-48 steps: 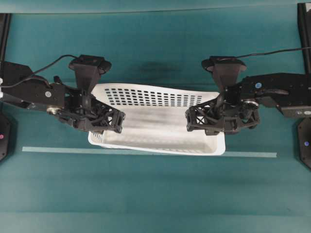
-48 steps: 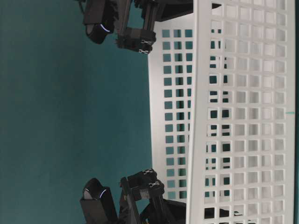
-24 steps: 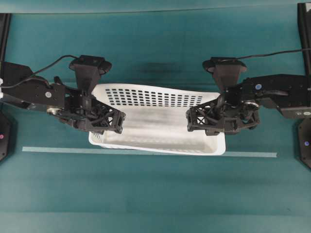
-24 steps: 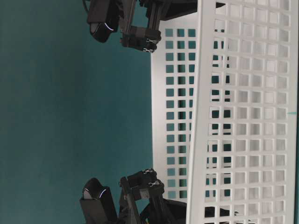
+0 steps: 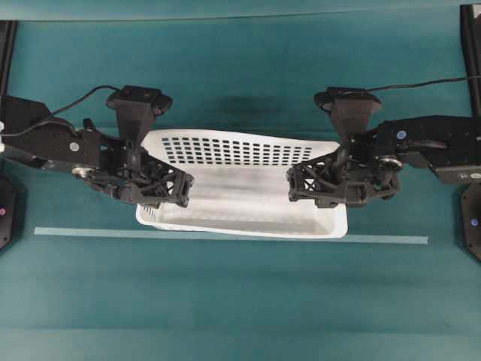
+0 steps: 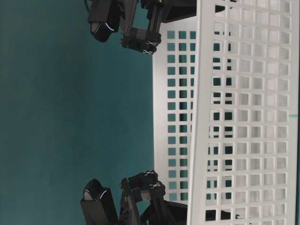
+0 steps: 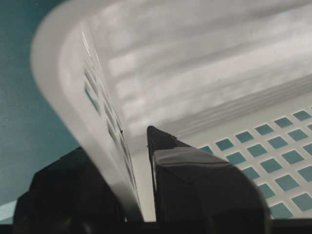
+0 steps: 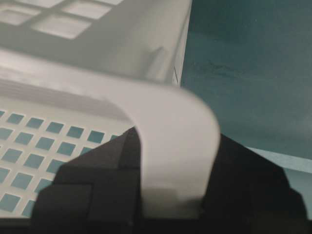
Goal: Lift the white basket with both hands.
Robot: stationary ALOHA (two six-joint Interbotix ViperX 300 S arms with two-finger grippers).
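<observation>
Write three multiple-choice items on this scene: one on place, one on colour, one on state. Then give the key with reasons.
1. Where does the left gripper grip the basket?
A. its left end wall
B. its far long wall
C. its floor

2. What colour is the table?
A. grey
B. teal
C. brown

3. How is the right gripper?
A. open above the basket
B. shut on nothing
C. shut on the basket's wall

Key: A, the left wrist view shows a finger on each side of the end wall; B, teal shows all around the basket; C, the right wrist view shows the rim pinched between its fingers.
</observation>
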